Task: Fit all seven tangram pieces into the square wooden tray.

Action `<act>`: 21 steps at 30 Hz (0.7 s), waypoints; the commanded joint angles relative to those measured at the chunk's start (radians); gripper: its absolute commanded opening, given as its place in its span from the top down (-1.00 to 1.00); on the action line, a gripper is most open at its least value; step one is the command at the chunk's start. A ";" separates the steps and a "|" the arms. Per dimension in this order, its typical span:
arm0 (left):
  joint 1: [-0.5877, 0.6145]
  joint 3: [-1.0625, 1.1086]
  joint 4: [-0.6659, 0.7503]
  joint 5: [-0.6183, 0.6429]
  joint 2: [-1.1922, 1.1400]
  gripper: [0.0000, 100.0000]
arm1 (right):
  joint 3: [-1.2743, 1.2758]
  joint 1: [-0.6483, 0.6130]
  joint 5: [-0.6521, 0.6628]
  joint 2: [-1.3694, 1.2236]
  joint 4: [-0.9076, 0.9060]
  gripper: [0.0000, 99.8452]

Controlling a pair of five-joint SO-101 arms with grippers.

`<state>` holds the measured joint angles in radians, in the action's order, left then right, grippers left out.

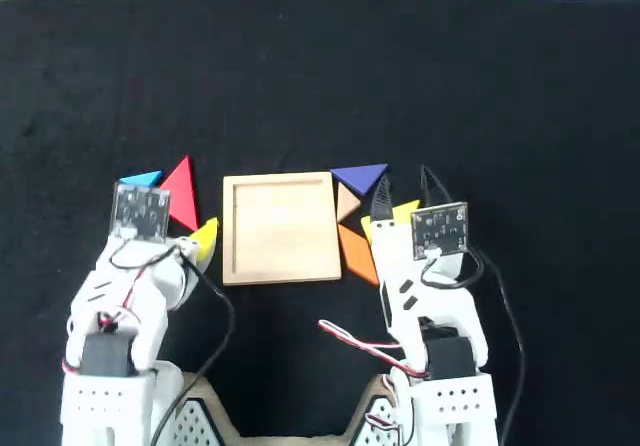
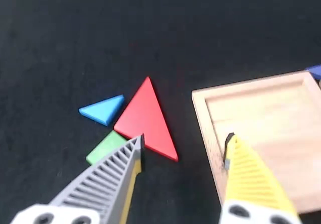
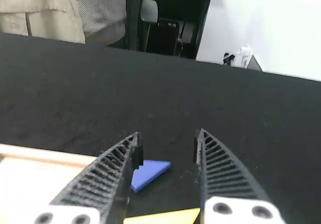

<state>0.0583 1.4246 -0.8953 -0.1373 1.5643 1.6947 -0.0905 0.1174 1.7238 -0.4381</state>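
Note:
The square wooden tray [image 1: 280,266] lies empty mid-table; its corner is seen from the left wrist [image 2: 266,128] and the right wrist [image 3: 30,171]. Left of it lie a red triangle [image 1: 182,191] [image 2: 146,119], a light blue triangle [image 1: 140,178] [image 2: 103,109] and a green piece [image 2: 105,147]. Right of it lie a dark blue triangle [image 1: 360,176] [image 3: 149,173], a tan piece [image 1: 346,203], an orange parallelogram [image 1: 357,251] and a yellow piece [image 1: 398,212] [image 3: 165,218]. My left gripper [image 1: 195,234] [image 2: 184,141] hangs open between the red triangle and the tray's rim. My right gripper [image 1: 404,181] [image 3: 167,141] is open above the dark blue and yellow pieces.
Black cloth covers the table, with wide free room beyond the pieces. Both arm bases [image 1: 280,406] stand at the near edge with loose cables. Behind the table's far edge are dark furniture [image 3: 165,23] and a white wall.

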 commanded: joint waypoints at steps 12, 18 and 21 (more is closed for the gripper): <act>0.008 -0.361 0.012 0.199 -0.775 0.46 | -0.002 -0.014 0.006 -0.010 -0.011 0.64; 0.038 -0.371 0.057 0.207 -0.870 0.47 | -0.015 -0.015 0.008 -0.010 -0.043 0.64; 0.087 -0.447 0.014 0.204 -0.951 0.47 | -0.045 -0.012 0.000 -0.010 -0.081 0.64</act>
<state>0.0829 1.1116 -0.8600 0.0575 0.6897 1.6947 -0.0905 0.1174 1.7238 -0.4902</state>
